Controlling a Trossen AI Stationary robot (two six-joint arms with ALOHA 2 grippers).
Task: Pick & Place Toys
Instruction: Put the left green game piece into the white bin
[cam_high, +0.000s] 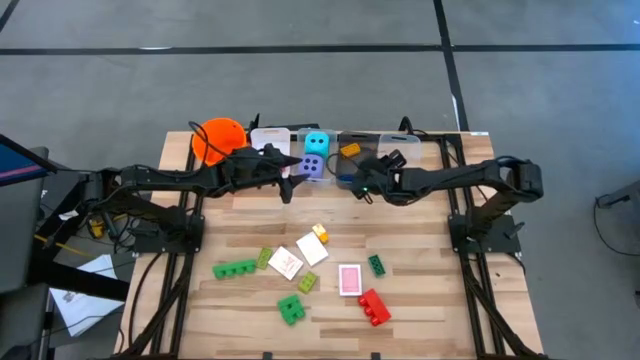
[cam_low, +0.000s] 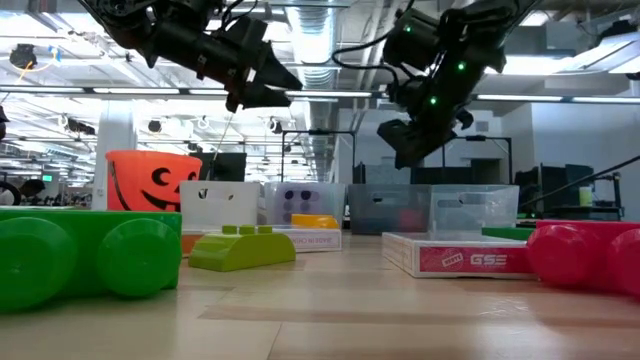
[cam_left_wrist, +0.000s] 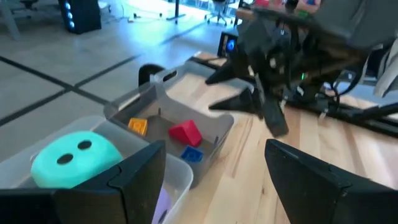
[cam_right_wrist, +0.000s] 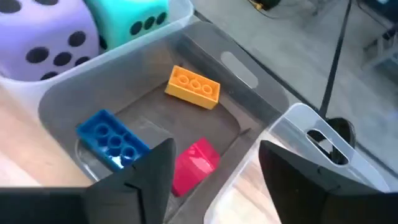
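Note:
My right gripper (cam_right_wrist: 214, 186) (cam_high: 360, 186) hangs open above a clear bin (cam_right_wrist: 261, 93) at the table's far edge. On that bin's floor lie a red brick (cam_right_wrist: 194, 165), a blue brick (cam_right_wrist: 114, 138) and an orange-yellow brick (cam_right_wrist: 193, 86). Nothing is between the fingers. My left gripper (cam_left_wrist: 214, 186) (cam_high: 290, 178) is open and holds nothing, hovering beside the neighbouring bin, where a cyan die (cam_high: 317, 142) and a purple die (cam_high: 313, 167) rest. Loose toys lie on the table's near half: green bricks (cam_high: 234, 268), a red brick (cam_high: 374, 307), a pink card (cam_high: 349, 279).
An orange pumpkin-face bucket (cam_high: 220, 140) stands at the far left of the bin row, with a clear bin (cam_high: 270, 138) between it and the dice bin. One more clear bin (cam_high: 392, 142) sits at the row's right end. Bare wood (cam_high: 420, 250) lies between the bins and the loose toys.

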